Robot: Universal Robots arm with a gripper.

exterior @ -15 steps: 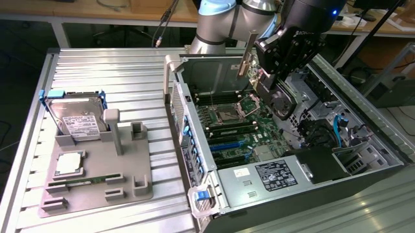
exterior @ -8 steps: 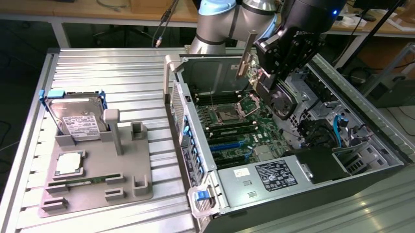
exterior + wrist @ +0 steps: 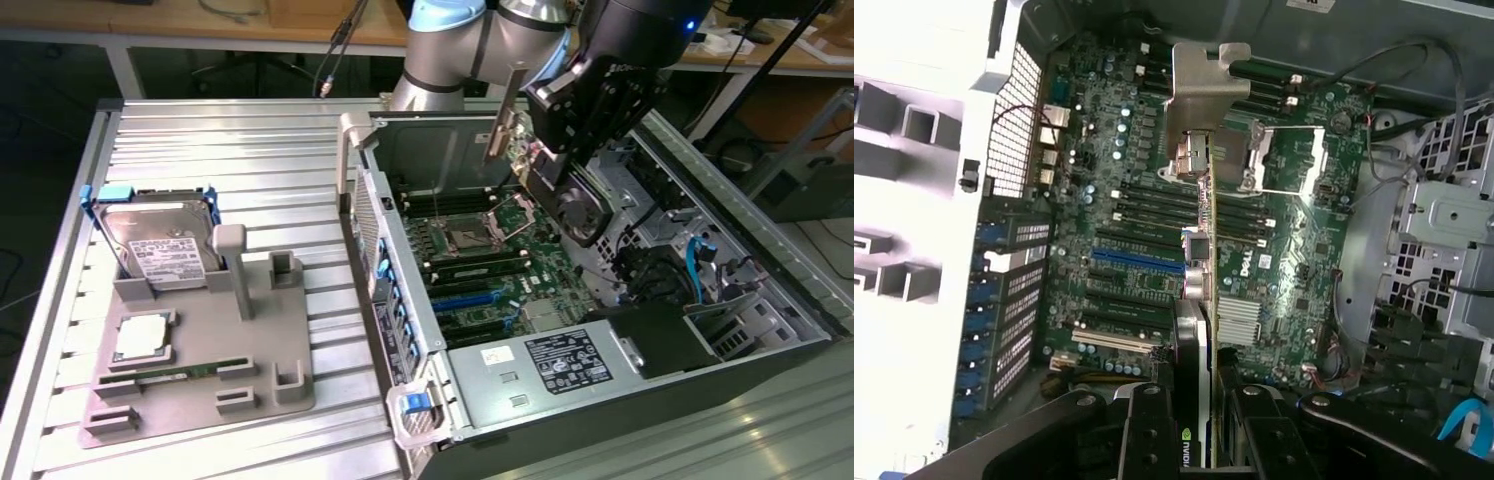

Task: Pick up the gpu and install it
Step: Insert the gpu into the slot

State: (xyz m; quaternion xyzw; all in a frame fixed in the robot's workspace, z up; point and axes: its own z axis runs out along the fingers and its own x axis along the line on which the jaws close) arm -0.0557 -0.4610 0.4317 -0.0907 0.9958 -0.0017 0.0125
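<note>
Black fingers (image 3: 1144, 420) of the gripper (image 3: 1199, 405) are sitting closest to the wrist camera. They are pressing from both sides on the gpu (image 3: 1199, 255), so the jaws are standing only partly apart with the card clamped between them. The card is showing edge-on, its silvery bracket (image 3: 1204, 75) pointing away from the fingers, and it is hanging over the green motherboard (image 3: 1124, 200) inside the open computer case (image 3: 360, 180). Under it are lying rows of dark slots, one blue slot (image 3: 1134, 262), a ribbed heatsink (image 3: 1239, 315) and the open processor socket (image 3: 1284, 165). On the card's edge near the fingers a green NVIDIA mark (image 3: 1187, 437) is readable, and white DELL letters (image 3: 1247, 262) are standing on the board beside the heatsink. In the exterior view the power supply (image 3: 567, 360) is carrying a label too small to read. Well apart, on the exterior view's left, a gray holder (image 3: 200, 400) is keeping the hard drive (image 3: 160, 245) with its white label.
</note>
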